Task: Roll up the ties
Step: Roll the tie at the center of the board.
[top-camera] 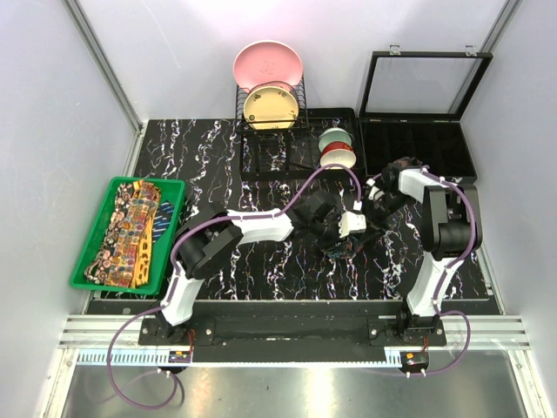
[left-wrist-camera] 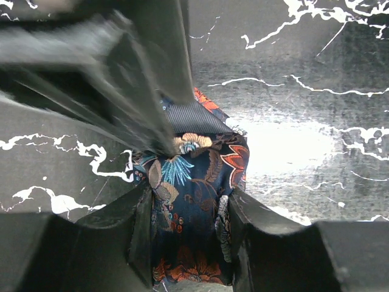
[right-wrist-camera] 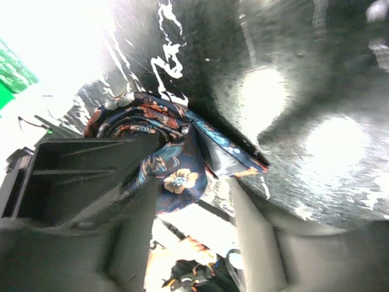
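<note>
The left gripper pinches a partly coiled dark blue floral-patterned fabric necktie between narrowed jaws. The cloth fills the gap and touches both fingers, at the centre of the black, white-veined marble-pattern tabletop. The grip appears meant to stop the coil springing loose.

Opposite, the right gripper stands with jaws apart around the roll's upper edge. One finger touches the fabric but clamps nothing, and it looks ready to re-seat for another turn.

The left arm reaches from its base with its elbow folded back and its forearm low across the table toward the middle. The right arm rises, bends at the elbow and angles down and inward to meet it.

Unrolled yellow-orange paisley neckties lie in a green plastic basket, well apart at the left.
</note>
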